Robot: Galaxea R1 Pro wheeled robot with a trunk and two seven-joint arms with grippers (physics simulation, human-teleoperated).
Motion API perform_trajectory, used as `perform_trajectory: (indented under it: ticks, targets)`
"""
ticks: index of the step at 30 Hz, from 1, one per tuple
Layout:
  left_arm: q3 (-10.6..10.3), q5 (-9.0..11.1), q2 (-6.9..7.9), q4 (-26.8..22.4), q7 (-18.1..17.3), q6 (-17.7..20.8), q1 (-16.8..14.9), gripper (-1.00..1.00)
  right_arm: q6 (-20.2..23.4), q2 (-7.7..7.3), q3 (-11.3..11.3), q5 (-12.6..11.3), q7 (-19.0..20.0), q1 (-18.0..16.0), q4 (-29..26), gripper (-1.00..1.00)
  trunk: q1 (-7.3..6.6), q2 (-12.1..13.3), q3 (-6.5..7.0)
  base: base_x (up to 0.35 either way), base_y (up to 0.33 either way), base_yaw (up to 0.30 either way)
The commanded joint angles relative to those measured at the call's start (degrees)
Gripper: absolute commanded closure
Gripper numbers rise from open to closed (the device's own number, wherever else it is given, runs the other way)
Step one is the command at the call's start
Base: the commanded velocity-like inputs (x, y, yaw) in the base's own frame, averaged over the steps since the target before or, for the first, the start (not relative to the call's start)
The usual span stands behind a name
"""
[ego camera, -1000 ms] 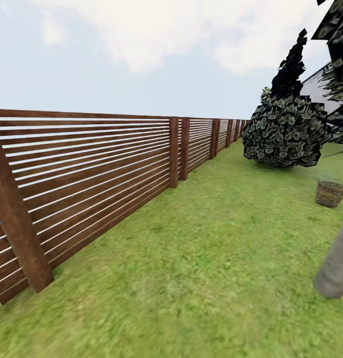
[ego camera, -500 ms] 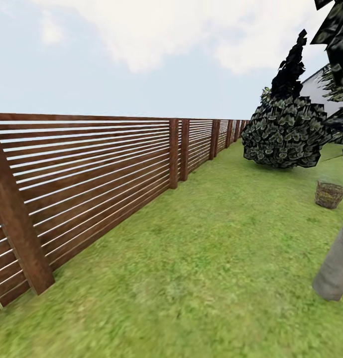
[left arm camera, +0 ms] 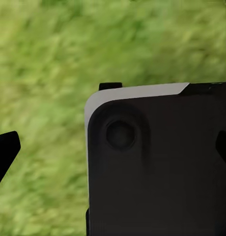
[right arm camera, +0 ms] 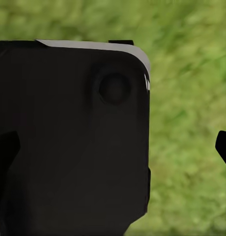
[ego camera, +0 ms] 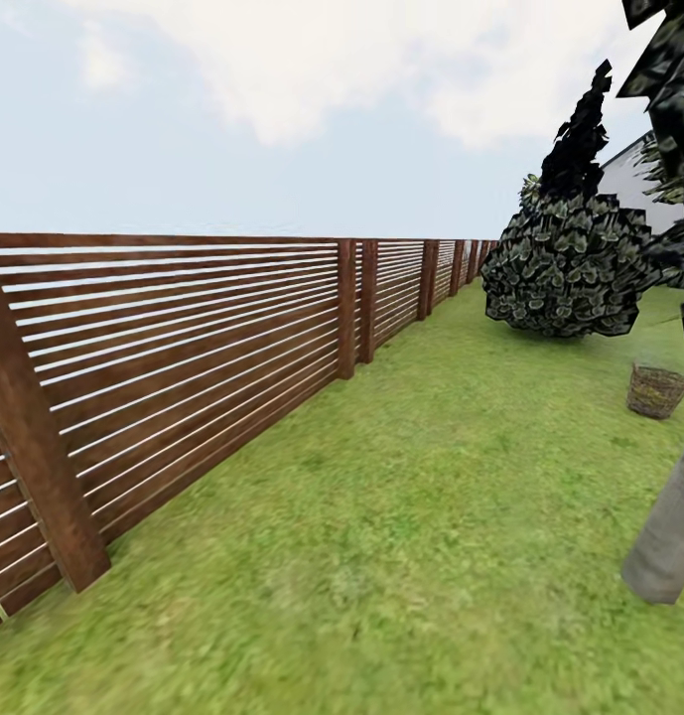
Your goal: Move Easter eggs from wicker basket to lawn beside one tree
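Mottled green lawn (ego camera: 431, 516) meets a dark brown horizontal-slat wooden fence (ego camera: 183, 357) under a pale blue, white-clouded sky.

A tan-brown open-weave wicker basket (ego camera: 659, 390) stands on the grass; a pale grey tree trunk (ego camera: 669, 541) rises at the right edge. The rounded bush (ego camera: 565, 268) is near-black, speckled with pale green-white blotches, with a black pointed tree (ego camera: 580, 134) behind. In both wrist views, black robot casing with a light grey edge (left arm camera: 142, 92) lies against blurred green grass.

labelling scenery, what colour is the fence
Dark reddish-brown wood, horizontal slats; clearest in the head view.
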Motion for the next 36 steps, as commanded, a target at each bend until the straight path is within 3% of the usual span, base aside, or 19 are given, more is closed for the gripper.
perform_trajectory:
  ticks: [1, 36]
  targets:
    - [-0.04, -0.05, 0.01, 0.05, -0.04, -0.38, -0.03, -1.0, -0.28, 0.0, -0.05, -0.02, 0.01, -0.03, 0.08, -1.0, -0.23, 0.38, 0.14, 0.0, 0.0, 0.0]
    - [0.26, 0.12, -0.2, -0.03, 0.11, -2.3, -0.08, -1.0, -0.28, 0.1, -0.2, -0.11, -0.16, -0.03, 0.08, -1.0, -7.91, 14.42, 6.42, 0.0, 0.0, 0.0]
